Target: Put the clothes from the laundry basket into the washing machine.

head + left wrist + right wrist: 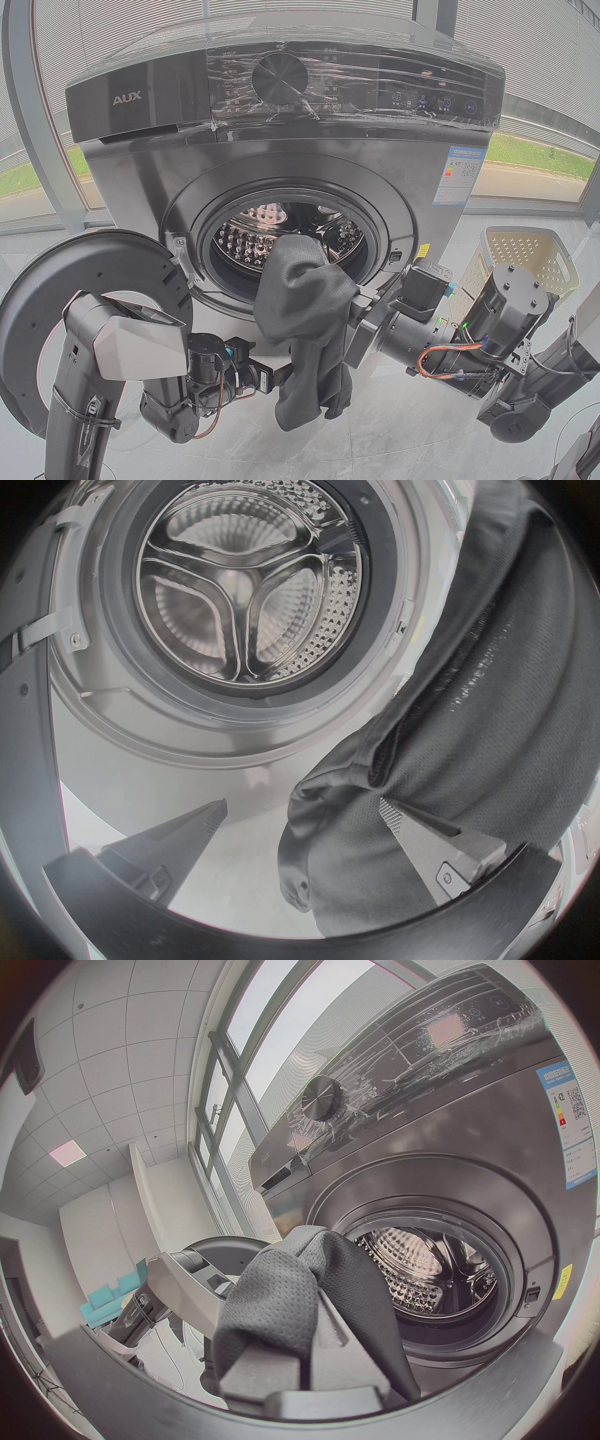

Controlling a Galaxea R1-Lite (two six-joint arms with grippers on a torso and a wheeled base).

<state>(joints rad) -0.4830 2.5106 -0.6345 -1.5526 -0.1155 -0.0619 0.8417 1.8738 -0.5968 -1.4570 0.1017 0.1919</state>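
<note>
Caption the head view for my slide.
Right claw holds a dark grey garment at the washing machine drum; left claw open below.

The tiled floor (400, 431) is being occupied by the washing machine (350, 162); the laundry basket (537, 253) is being borne beside it.

You see a matt, mesh-knit cloth garment (303, 294), a shiny perforated metal drum (250, 242), and a pale matt plastic laundry basket (528, 249).
</note>
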